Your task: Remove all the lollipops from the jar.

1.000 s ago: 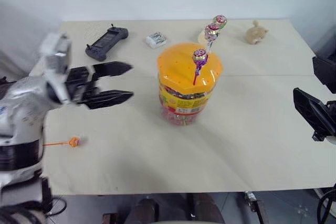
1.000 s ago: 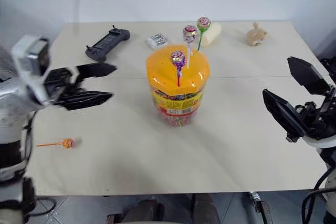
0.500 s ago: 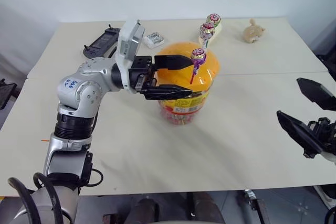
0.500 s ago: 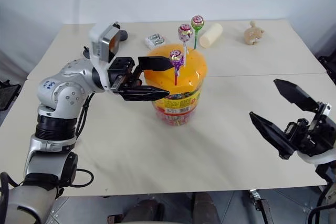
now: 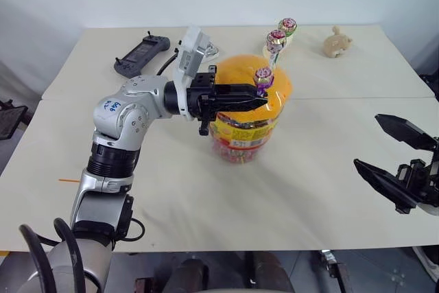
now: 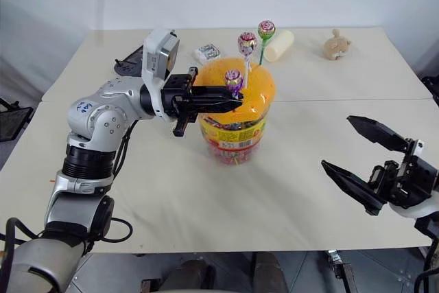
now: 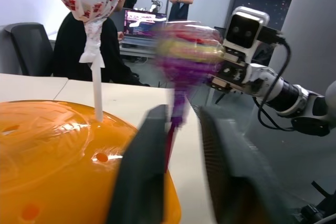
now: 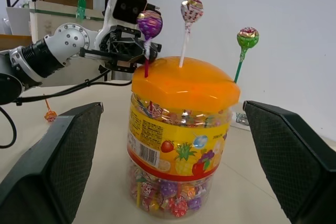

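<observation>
Your left end effector (image 5: 259, 101) reaches in level over the orange lid of the jar (image 5: 241, 135), and its two black fingers (image 7: 142, 166) are pinched almost together around the dark stick of the purple lollipop (image 5: 263, 77), just under the candy head (the left wrist view shows the stick running down between the finger faces into a hole in the lid). The stick is still seated in the lid, so that lollipop has not come out yet. Two more lollipops stand upright in the lid behind it: the pink lollipop (image 5: 276, 38) on a white stick and the green lollipop (image 5: 287, 27) on a green stick, both untouched. The jar stands near the middle of the table (image 5: 206, 197), with wrapped candies visible through its clear wall. The orange lollipop (image 8: 50, 115) is already out of the jar and lies on the table on your left side, well apart from the jar. Your right end effector (image 6: 361, 164) hovers over the right edge of the table, well apart from the jar, with its fingers spread wide and nothing between them. Along the far side of the table sit a black controller (image 5: 140, 55), a small white box (image 6: 206, 52), a cream roll (image 6: 278, 44) and a small tan figure (image 5: 335, 42).
</observation>
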`<state>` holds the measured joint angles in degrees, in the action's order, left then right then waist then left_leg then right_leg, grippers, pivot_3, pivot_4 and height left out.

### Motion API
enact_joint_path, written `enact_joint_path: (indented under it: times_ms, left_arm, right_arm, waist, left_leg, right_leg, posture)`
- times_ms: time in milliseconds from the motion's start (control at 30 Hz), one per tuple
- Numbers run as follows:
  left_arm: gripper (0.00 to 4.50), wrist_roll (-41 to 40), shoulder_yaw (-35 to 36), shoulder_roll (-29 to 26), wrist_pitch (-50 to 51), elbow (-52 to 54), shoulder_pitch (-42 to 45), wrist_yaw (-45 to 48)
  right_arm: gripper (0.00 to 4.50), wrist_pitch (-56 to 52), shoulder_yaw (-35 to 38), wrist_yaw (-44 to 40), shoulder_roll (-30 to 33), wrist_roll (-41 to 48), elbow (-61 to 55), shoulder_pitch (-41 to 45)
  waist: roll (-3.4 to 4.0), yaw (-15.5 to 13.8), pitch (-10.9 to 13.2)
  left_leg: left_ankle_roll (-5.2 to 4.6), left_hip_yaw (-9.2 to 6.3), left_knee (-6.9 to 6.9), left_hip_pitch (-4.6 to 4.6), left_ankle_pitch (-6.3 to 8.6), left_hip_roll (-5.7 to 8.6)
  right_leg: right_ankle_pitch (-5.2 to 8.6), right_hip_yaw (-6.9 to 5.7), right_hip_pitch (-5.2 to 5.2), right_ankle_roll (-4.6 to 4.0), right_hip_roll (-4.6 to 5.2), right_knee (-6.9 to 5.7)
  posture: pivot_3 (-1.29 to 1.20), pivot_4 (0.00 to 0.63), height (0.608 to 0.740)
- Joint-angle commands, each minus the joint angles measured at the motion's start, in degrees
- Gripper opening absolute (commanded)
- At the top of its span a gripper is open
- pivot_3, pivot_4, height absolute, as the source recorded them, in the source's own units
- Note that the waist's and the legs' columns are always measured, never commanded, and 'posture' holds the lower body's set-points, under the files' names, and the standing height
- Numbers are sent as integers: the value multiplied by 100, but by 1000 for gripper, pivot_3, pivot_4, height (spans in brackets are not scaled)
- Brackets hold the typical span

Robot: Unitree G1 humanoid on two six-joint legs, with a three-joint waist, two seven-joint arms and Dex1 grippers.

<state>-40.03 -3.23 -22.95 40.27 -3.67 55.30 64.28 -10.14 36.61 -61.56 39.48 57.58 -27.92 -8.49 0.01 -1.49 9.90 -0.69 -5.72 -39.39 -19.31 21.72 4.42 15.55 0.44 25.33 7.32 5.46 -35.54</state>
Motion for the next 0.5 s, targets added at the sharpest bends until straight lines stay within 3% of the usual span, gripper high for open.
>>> enact_joint_path:
  times_ms: [33, 267, 367, 500]
  left_arm:
    - [37, -150, 79, 68, 18, 208, 119, 97]
    - [37, -766, 1059, -36, -115, -215, 220, 385]
    - [37, -1147, 1629, -452, 158, -550, 244, 518]
    - [37, -1059, 1851, -1215, 353, -599, -158, 677]
  right_arm:
    - [4500, 9, 158, -8, 112, 49, -44, 90]
    - [4500, -318, 58, -191, 323, 420, -26, 366]
    - [4500, -500, -147, -571, 552, 539, 126, 662]
    - [4500, -667, -352, -951, 741, 520, 322, 949]
  waist:
    - [-1, -5, 0]
    - [-1, 16, 1]
    - [-2, 36, 1]
    - [-1, 58, 1]
  left_leg:
    - [0, 0, 0, 0, 0, 0]
    - [0, -3, 0, -6, 0, -1]
    - [1, -1, -3, -6, 0, -4]
    - [5, -4, 0, -4, -1, -9]
  right_leg:
    - [0, 0, 0, 0, 0, 0]
    - [0, -4, 4, 0, 1, 0]
    - [0, -4, 4, 0, 0, 1]
    - [0, -5, 6, -1, -2, -1]
  posture:
    - [0, 150, 740]
    - [0, 150, 740]
    - [0, 150, 740]
    - [0, 150, 740]
